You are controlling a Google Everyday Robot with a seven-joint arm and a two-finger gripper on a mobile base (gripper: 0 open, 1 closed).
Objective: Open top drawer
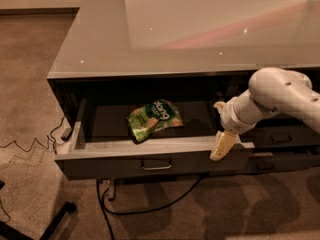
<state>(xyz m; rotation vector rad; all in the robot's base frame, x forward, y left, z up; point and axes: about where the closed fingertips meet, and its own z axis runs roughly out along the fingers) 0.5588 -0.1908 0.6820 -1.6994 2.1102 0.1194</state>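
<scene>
Pincer (222, 132) at rt end of open top drawer (115, 165).

I am seeing the wide, dark-grey top drawer (115, 160) standing open beneath the glossy grey counter (150, 44), with a crumpled green snack bag (152, 120) lying on its floor. My white arm (280, 91) is reaching in from the right, and its gripper (223, 143) is hanging at the drawer front's right end, well right of the small rectangular handle (156, 164). A black cable (150, 207) is trailing across the beige carpet (30, 84) below.
</scene>
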